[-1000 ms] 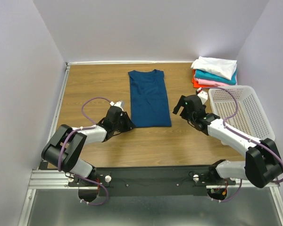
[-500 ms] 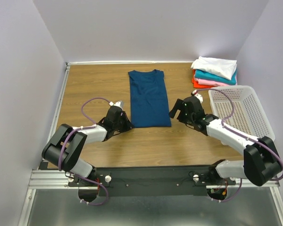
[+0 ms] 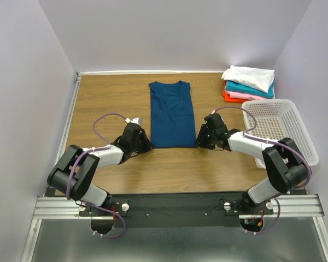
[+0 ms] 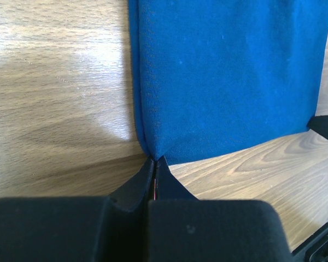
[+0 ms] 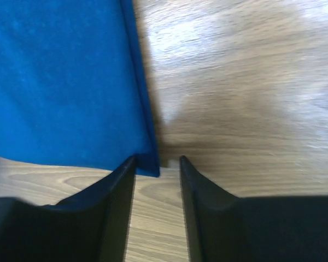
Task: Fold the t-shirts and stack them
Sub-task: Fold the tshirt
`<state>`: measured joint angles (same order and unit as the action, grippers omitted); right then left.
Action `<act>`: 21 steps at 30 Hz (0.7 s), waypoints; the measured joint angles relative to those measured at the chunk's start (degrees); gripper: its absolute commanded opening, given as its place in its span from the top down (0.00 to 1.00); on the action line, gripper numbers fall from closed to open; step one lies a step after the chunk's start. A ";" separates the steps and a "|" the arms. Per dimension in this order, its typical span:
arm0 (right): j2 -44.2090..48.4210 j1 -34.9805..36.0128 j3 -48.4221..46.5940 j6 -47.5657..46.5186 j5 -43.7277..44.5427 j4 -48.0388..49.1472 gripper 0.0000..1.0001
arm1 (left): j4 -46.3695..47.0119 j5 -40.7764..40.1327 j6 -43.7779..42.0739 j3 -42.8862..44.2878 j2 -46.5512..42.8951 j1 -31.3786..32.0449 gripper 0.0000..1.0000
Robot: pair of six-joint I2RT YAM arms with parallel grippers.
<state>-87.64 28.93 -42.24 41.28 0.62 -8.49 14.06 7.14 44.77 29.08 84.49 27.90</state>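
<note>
A navy blue t-shirt (image 3: pixel 173 113) lies flat as a long folded strip in the middle of the table, collar at the far end. My left gripper (image 3: pixel 144 143) is at its near-left corner. In the left wrist view the jaws (image 4: pixel 154 162) are pressed together, shut on a pinch of the navy cloth (image 4: pixel 224 76), which puckers at the tips. My right gripper (image 3: pixel 201 141) rests low at the near-right corner. Its jaws (image 5: pixel 157 159) stand partly apart, with the corner of the cloth (image 5: pixel 60 82) between the fingertips. Folded white (image 3: pixel 249 76), teal (image 3: pixel 252 89), pink (image 3: pixel 246 96) and orange-red (image 3: pixel 226 94) t-shirts are stacked at the back right.
A white perforated basket (image 3: pixel 265 102) stands at the right, just behind the right arm and in front of the folded stack. A raised white rail (image 3: pixel 74 103) runs along the table's left edge. Bare wood (image 3: pixel 109 98) lies to the left of the shirt.
The right gripper has swung left and down to the shirt's near-right corner, and its jaws have narrowed. The left jaws have closed on the near-left corner.
</note>
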 measured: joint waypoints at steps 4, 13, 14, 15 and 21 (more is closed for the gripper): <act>-1.44 0.00 -0.81 0.07 -1.88 0.46 0.59 | 0.00 0.00 -0.02 0.00 0.00 0.00 1.00; -3.32 -0.02 -1.44 0.24 -5.01 1.42 0.89 | 0.02 -0.04 -0.02 0.00 0.00 0.00 1.00; -3.37 -0.02 -1.44 0.26 -5.29 1.42 0.94 | 0.02 -0.04 -0.02 0.00 0.00 0.00 1.00; -3.48 0.00 -1.44 0.37 -5.66 1.38 0.99 | 0.02 -0.04 0.00 -0.02 0.00 0.00 1.00; -2.40 0.00 0.26 0.22 -8.15 1.75 0.99 | 0.20 -0.31 0.31 -2.62 -2.67 0.39 1.00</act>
<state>-90.04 28.93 -41.98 41.50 -7.53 -6.74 14.26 6.83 45.08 26.46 81.82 28.29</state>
